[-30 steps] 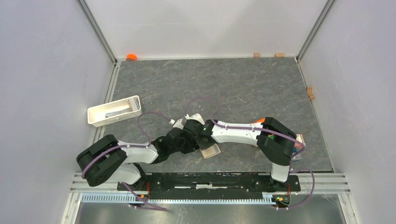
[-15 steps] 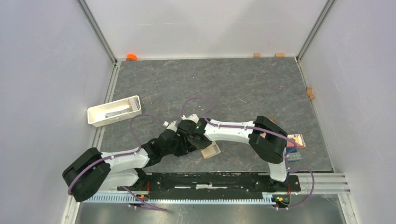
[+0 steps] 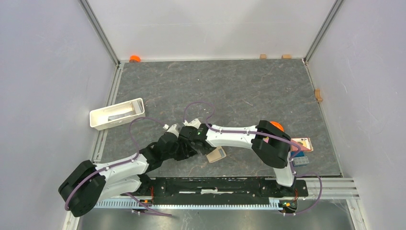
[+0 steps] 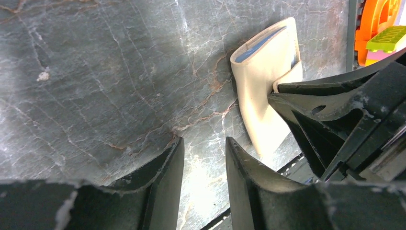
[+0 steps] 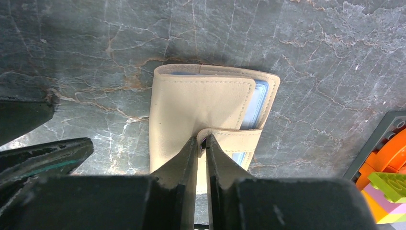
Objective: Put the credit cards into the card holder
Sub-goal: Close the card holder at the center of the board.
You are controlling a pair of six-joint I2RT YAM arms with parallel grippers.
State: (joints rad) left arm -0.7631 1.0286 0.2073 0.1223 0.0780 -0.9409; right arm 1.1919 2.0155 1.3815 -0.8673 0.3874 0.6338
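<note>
The beige card holder (image 5: 201, 103) lies folded on the dark stone-patterned table, with blue-grey pockets showing at its edge. It also shows in the top view (image 3: 216, 155) and in the left wrist view (image 4: 264, 91). My right gripper (image 5: 201, 140) is shut on its snap tab. My left gripper (image 4: 203, 143) is open and empty, just left of the holder with bare table between its fingers. In the top view both grippers meet beside the holder. A pale card with reddish print (image 3: 302, 143) lies at the far right, partly behind the right arm. The other cards are hidden.
A white tray (image 3: 117, 113) stands at the left. Coloured toy bricks (image 5: 383, 184) sit on a dark plate close to the holder's right. An orange object (image 3: 135, 58) and small wooden blocks (image 3: 262, 56) lie along the back wall, one more block (image 3: 318, 95) at the right wall.
The left arm has drawn its gripper back to the left, away from the holder, and its shoulder has swung left. The right arm's elbow has shifted left. The holder has stayed in place with its tab gripped.
</note>
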